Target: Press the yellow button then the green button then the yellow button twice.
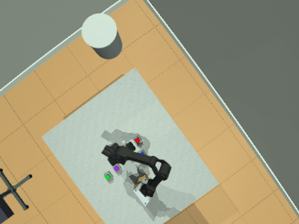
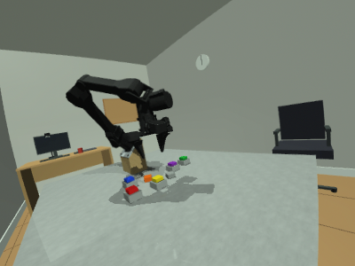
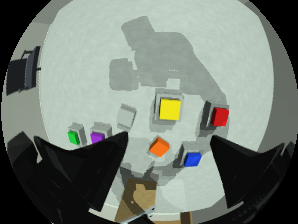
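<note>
The yellow button (image 2: 157, 179) (image 3: 170, 109) sits on a grey housing with its cap raised; the arm mostly hides it in the top view. The green button (image 1: 108, 177) (image 2: 183, 158) (image 3: 74, 137) stands at the far end of the group, beyond the purple one, its cap also raised. My gripper (image 2: 152, 157) (image 3: 172, 139) is open and empty, pointing down, raised above the table. In the wrist view the yellow button shows centrally, just beyond the gap between the fingertips, and the green button lies to the left of the left finger.
Purple (image 1: 116, 169) (image 2: 172, 164) (image 3: 97, 137), red (image 1: 137, 140) (image 2: 132, 190) (image 3: 219, 117) and blue (image 1: 142, 153) (image 2: 129, 179) (image 3: 192, 159) buttons stand around. An orange block (image 2: 148, 178) (image 3: 159, 147) and a grey block (image 2: 170, 175) (image 3: 126, 116) lie near the yellow button. A brown box (image 2: 134, 163) stands by the arm's base.
</note>
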`<action>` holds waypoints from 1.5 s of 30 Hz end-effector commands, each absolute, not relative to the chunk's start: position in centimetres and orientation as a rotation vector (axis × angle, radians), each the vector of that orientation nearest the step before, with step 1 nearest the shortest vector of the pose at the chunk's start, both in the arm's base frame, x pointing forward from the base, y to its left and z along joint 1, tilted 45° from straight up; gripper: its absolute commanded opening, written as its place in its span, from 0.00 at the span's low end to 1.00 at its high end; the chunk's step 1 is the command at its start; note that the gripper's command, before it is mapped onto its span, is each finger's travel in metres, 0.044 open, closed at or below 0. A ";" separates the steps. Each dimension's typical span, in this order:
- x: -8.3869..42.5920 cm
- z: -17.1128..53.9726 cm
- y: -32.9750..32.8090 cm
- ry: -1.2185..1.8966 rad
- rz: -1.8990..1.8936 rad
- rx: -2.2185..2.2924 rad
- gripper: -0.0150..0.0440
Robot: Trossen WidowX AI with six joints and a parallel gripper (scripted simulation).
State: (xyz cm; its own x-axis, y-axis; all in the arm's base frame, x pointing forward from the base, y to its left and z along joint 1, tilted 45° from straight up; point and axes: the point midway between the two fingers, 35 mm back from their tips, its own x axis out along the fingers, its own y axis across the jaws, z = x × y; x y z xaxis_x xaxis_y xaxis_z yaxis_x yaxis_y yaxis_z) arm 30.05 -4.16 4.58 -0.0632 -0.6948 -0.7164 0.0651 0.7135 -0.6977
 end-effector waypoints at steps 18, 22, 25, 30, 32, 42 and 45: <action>29.9 0.7 -8.6 1.501 -0.691 -0.540 0.29; 29.9 0.7 -8.6 1.501 -0.691 -0.540 0.29; 29.9 0.5 -8.8 1.501 -0.691 -0.540 0.29; 29.9 -0.1 -9.4 1.501 -0.691 -0.540 0.29; 29.8 -0.3 -9.6 1.501 -0.691 -0.540 0.29; 29.7 -1.4 -10.8 1.501 -0.692 -0.541 0.29; 29.7 -1.7 -11.0 1.501 -0.692 -0.541 0.29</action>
